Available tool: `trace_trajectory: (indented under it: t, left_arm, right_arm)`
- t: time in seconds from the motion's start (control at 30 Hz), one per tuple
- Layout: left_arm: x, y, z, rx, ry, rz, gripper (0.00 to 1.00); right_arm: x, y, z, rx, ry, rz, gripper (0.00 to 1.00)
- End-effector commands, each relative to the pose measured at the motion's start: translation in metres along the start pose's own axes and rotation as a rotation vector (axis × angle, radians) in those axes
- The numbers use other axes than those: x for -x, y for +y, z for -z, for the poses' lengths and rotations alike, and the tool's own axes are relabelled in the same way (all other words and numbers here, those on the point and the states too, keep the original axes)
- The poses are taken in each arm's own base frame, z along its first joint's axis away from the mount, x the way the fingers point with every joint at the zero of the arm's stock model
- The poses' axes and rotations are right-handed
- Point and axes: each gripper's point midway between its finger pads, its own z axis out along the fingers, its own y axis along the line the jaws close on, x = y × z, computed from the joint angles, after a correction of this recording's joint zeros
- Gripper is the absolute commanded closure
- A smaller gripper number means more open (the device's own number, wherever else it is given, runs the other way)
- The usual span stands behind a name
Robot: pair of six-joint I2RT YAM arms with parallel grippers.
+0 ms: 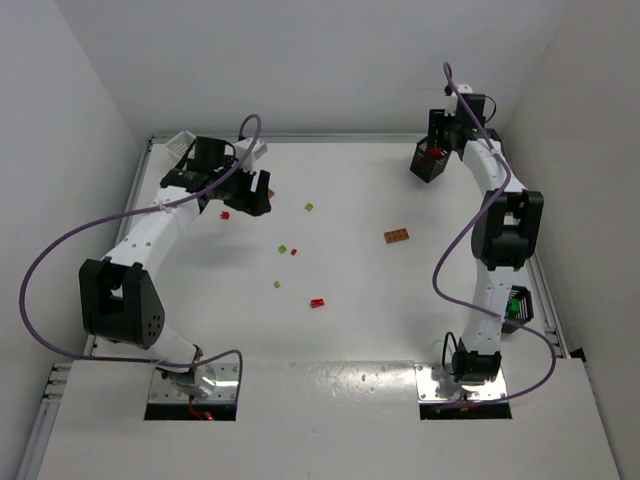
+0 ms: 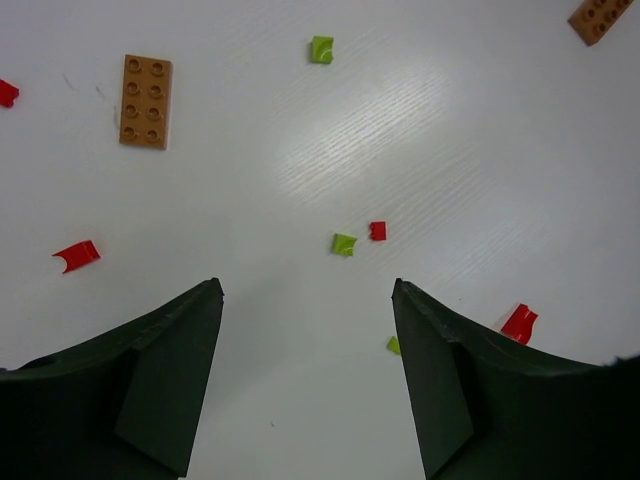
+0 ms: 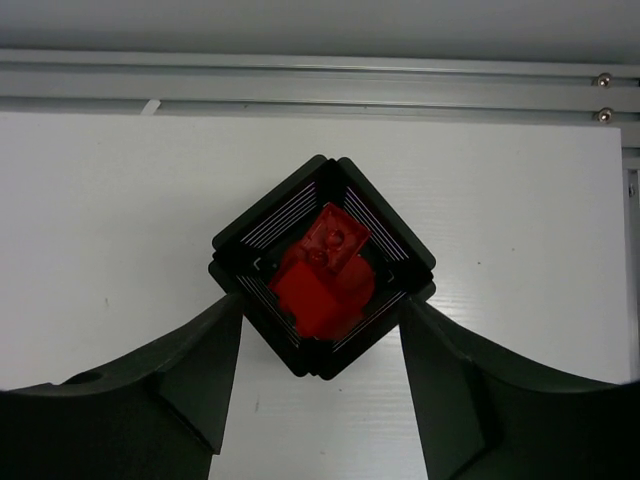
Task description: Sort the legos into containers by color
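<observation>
White table (image 1: pixel 380 310): a black slatted plastic basket (image 3: pixel 395 240) of red bricks (image 3: pixel 325 270) sits beneath my open right gripper (image 3: pixel 320 300); left gripper (image 2: pixel 306 290) open too.

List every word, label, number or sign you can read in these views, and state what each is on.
None: no view shows legible text.
On the studs of the orange-brown plate, any embossing is too small to read.
On the red bricks in the black basket, no lettering can be made out.
</observation>
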Motion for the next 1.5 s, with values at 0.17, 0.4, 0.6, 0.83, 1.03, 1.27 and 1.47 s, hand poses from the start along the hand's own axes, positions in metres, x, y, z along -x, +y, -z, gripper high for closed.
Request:
trace_trajectory:
  t: [0.17, 0.4, 0.6, 0.83, 1.03, 1.27, 1.47]
  left_arm:
    - [-0.026, -0.006, -0.042, -0.019, 0.114, -0.072, 0.31]
    - [-0.031, -0.028, -0.091, -0.017, 0.151, -0.169, 0.43]
    - [-0.022, -0.025, -0.139, 0.078, 0.17, -0.164, 0.64]
    - [-0.034, -0.018, -0.192, 0.097, 0.192, -0.099, 0.6]
    - [-0.03, -0.018, -0.217, 0.086, 0.19, -0.12, 0.51]
    - [-0.043, -0.02, -0.239, 0.092, 0.226, -0.14, 0.47]
    - [-0.049, -0.016, -0.251, 0.101, 0.246, -0.138, 0.5]
  right_arm:
    - [0.044, 0.008, 0.028, 0.022, -0.092, 0.024, 0.35]
    - [0.06, 0.032, 0.118, 0.166, -0.091, 0.114, 0.35]
    - [0.044, 0.032, 0.181, 0.202, -0.05, 0.142, 0.38]
    - [0.045, 0.035, 0.214, 0.206, -0.096, 0.146, 0.38]
    - [0.048, 0.034, 0.219, 0.194, -0.104, 0.147, 0.38]
    - [0.052, 0.035, 0.217, 0.204, -0.114, 0.149, 0.38]
    - [0.05, 0.037, 0.214, 0.214, -0.105, 0.139, 0.38]
